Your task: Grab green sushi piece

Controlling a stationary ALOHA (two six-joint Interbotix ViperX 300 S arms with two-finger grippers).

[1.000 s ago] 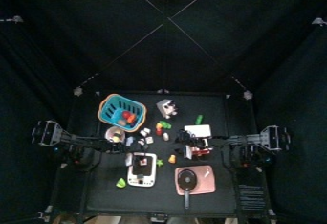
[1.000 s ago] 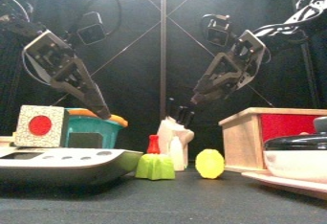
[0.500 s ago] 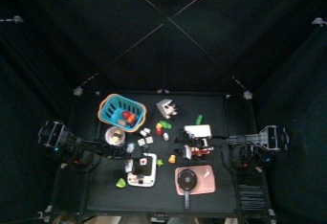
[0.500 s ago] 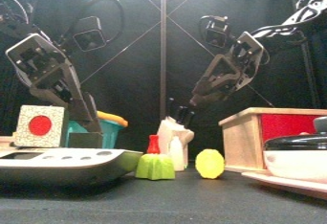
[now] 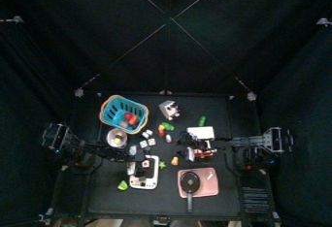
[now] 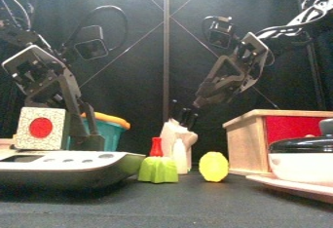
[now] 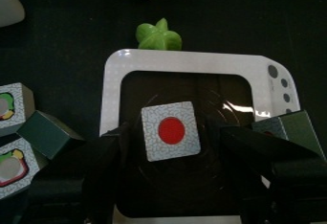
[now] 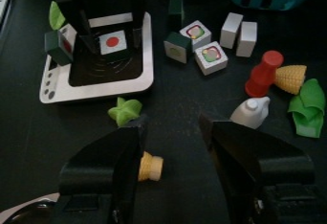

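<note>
Two green sushi pieces lie on the table's left side, just beside the scale, so the left gripper, jaws spread, hovers low over the scale's red-dot sushi block, probably lining up, with a dark block crowding them, while the right gripper hangs unclenched right of centre.

2 black jointed arms carry looping black cables.
</note>
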